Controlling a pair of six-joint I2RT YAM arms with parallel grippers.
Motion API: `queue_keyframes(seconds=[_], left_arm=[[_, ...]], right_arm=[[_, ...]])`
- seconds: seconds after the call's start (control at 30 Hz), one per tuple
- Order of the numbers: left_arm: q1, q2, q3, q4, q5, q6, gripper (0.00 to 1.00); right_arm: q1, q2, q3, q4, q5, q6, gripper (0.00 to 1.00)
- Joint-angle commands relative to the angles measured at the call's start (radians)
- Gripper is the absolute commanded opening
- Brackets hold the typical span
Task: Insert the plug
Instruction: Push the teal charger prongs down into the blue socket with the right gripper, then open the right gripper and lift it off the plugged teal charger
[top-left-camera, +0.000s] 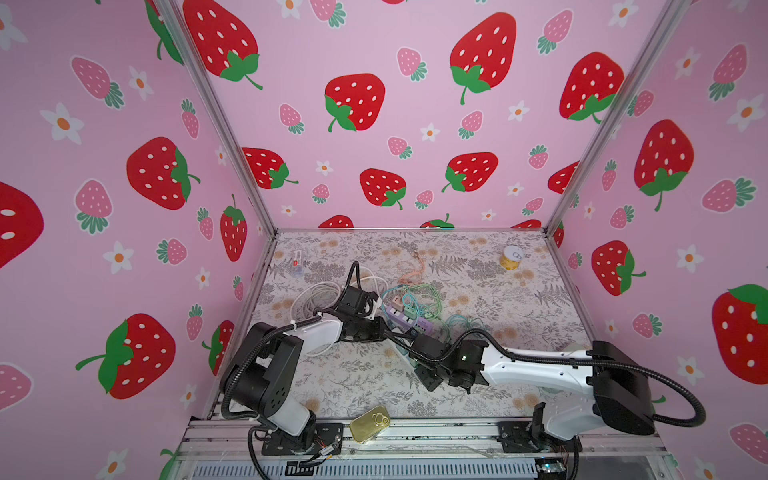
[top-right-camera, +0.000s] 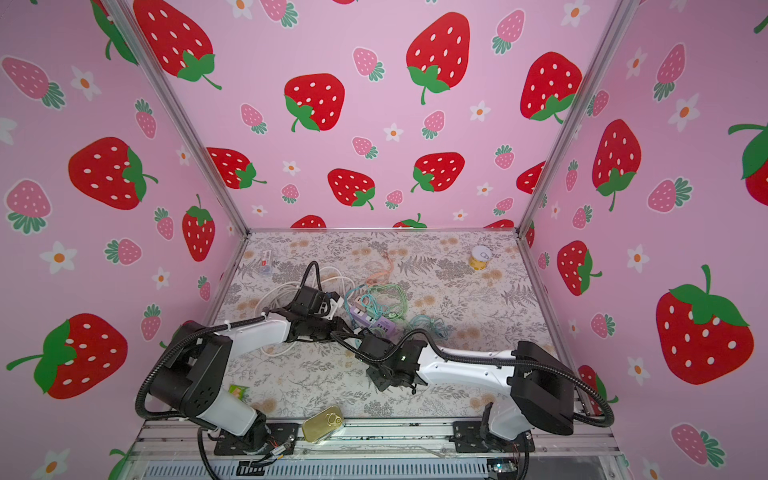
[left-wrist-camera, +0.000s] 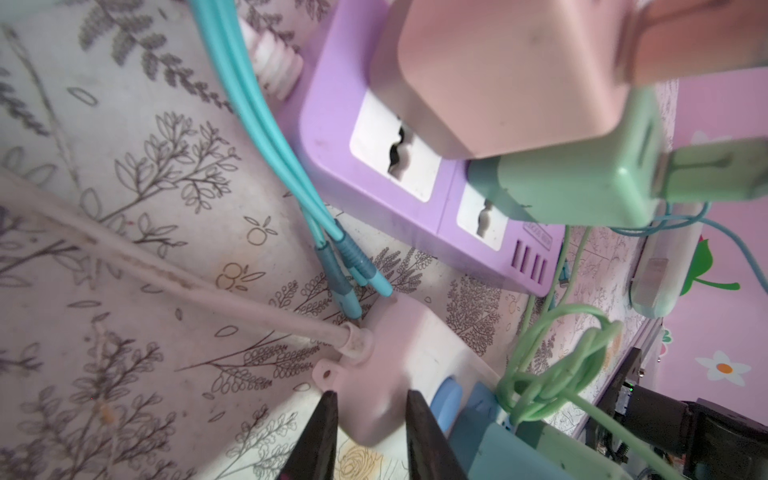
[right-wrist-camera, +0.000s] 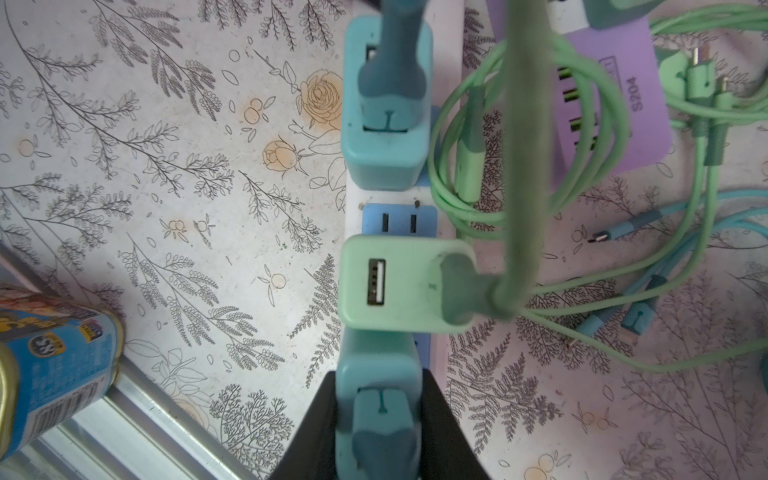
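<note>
1. Two power strips lie here: a long white power strip (left-wrist-camera: 407, 340) with blue holes and a purple plastic power strip (left-wrist-camera: 415, 224).
2. The white one carries three plugs: two teal, one light green plug (right-wrist-camera: 399, 286). The purple one carries two: a pink square plug (left-wrist-camera: 511, 75) and a green square plug (left-wrist-camera: 582, 183).
3. The right hand (right-wrist-camera: 378, 378) squeezes the teal square plug (right-wrist-camera: 376, 415), which sits at the white strip's end, just beside the light green plug. I cannot tell how deep its pins sit.
4. The left hand (left-wrist-camera: 370, 399), nearly closed, pinches the white strip's cord end.
5. The table (top-left-camera: 361, 374) has a flowery cover. The pink strawberry walls (top-left-camera: 415, 124) stand around it.
</note>
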Motion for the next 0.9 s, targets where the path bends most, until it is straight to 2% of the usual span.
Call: queue_keyframes(seconds=[0.0,0.3,0.4,0.47,0.57,0.87], left_arm=[[0.0,-0.029,0.028,-0.053,-0.027,0.002,0.31],[0.019,-0.105,0.058,-0.08,-0.027,0.001,0.39],[0.031,-0.137,0.07,-0.106,-0.035,0.008,0.4],[0.042,-0.159,0.078,-0.129,-0.046,0.017,0.42],[0.061,-0.197,0.088,-0.167,-0.069,0.029,0.46],[0.103,-0.288,0.142,-0.269,-0.169,0.053,0.54]], right_arm=[[0.005,-0.021,0.018,-0.043,-0.043,0.012,0.26],[0.0,-0.08,0.035,-0.059,-0.062,0.023,0.5],[-0.003,-0.097,0.033,-0.076,-0.07,0.02,0.51],[-0.006,-0.112,0.035,-0.102,-0.083,0.001,0.57],[-0.011,-0.138,0.016,-0.12,-0.124,-0.046,0.58],[-0.044,-0.272,-0.019,-0.067,-0.32,-0.198,0.64]])
